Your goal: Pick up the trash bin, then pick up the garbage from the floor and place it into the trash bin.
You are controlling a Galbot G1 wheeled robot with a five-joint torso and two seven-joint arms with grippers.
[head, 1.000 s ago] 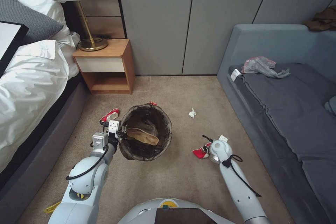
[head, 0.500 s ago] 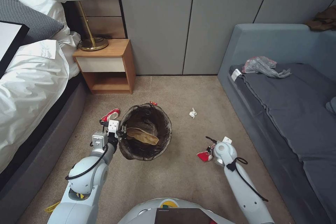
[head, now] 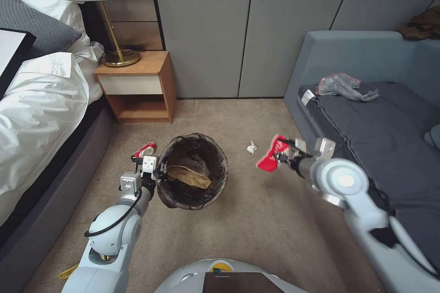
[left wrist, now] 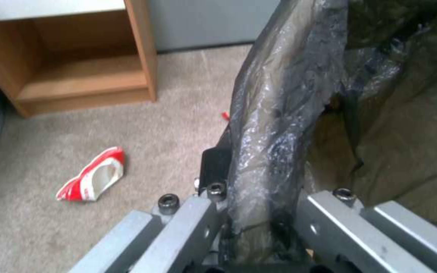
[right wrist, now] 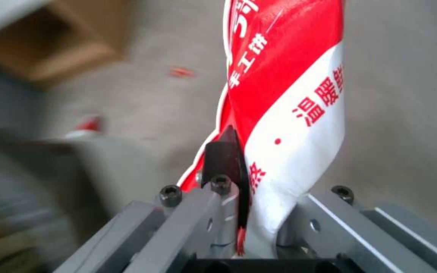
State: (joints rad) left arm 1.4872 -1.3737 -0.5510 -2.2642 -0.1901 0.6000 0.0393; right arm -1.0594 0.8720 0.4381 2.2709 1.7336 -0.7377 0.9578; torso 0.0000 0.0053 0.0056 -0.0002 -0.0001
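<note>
The trash bin (head: 192, 171), lined with a dark brown bag, hangs over the carpet with a brown paper bag (head: 189, 176) inside. My left gripper (head: 153, 175) is shut on its near-left rim; the left wrist view shows the liner (left wrist: 274, 125) pinched between the fingers. My right gripper (head: 280, 155) is raised to the right of the bin, shut on a crushed red-and-white paper bag (head: 271, 154), which looms large in the right wrist view (right wrist: 284, 94). A second red-and-white paper bag lies on the floor left of the bin (left wrist: 95, 176). A white tissue wad (head: 251, 148) lies between bin and sofa.
A wooden nightstand (head: 135, 84) with a lamp stands at the back left beside the bed (head: 36, 110). A grey sofa (head: 380, 132) with a grey plastic bag (head: 343, 86) lines the right side. A small red scrap (left wrist: 224, 115) lies behind the bin. A yellow wrapper (head: 68, 271) lies near my base.
My right arm has lifted from the floor with the red-and-white paper bag and swung up, now level with the bin. The left gripper and bin have hardly moved.
</note>
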